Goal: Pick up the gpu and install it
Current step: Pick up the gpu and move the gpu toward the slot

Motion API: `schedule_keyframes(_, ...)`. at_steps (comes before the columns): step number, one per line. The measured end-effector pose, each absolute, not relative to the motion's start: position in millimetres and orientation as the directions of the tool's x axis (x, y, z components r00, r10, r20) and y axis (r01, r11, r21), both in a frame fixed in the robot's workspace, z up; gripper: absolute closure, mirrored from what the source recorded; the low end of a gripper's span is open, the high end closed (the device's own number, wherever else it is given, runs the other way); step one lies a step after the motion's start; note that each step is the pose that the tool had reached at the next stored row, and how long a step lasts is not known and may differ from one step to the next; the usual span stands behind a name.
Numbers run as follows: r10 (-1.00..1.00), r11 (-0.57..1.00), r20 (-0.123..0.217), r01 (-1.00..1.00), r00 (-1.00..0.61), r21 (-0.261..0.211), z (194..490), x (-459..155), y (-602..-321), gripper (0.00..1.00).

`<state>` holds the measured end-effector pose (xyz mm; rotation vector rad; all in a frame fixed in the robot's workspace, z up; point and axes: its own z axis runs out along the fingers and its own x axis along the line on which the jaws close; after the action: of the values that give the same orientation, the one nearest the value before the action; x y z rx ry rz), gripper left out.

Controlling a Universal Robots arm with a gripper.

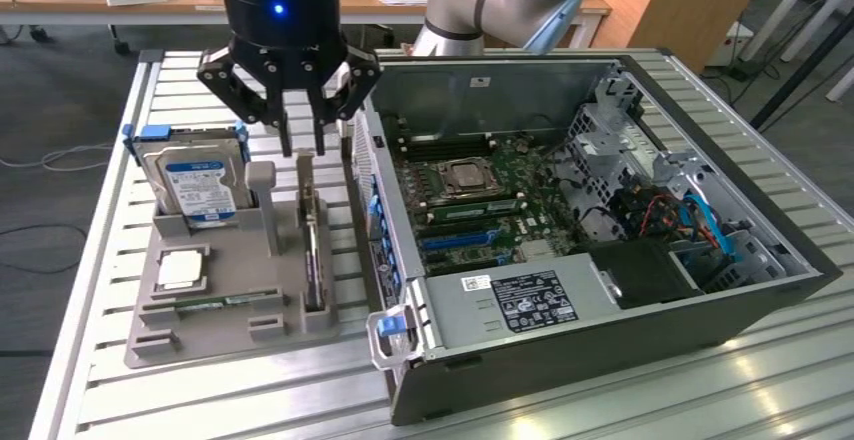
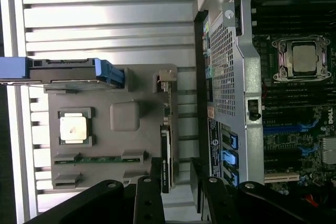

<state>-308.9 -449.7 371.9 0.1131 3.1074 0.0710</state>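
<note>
The gpu (image 1: 312,250) stands on its long edge in a slot of the grey parts holder (image 1: 227,332), on the exterior view's left of the open computer case (image 1: 574,345). In the wrist view the gpu (image 2: 167,129) appears edge-on as a thin dark strip. My gripper (image 1: 303,145) hangs well above the card's middle, open, one finger on each side of the card's line and nothing held. The gripper (image 2: 176,181) has its black fingers (image 2: 156,182) apart over the card's middle.
The holder (image 2: 105,140) also carries a hard drive with a blue frame (image 1: 198,182), a processor chip (image 1: 180,270) and a green memory stick (image 1: 214,303). The case wall (image 2: 231,66) stands close beside the card. Blue expansion slots (image 1: 461,245) lie on the motherboard inside.
</note>
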Motion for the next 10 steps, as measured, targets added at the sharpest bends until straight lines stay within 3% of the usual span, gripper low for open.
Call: schedule_keyframes(10, 0.070, 0.997, -0.034, 0.069, -0.997, 0.047, 364.4, -313.9, -451.0, 0.64)
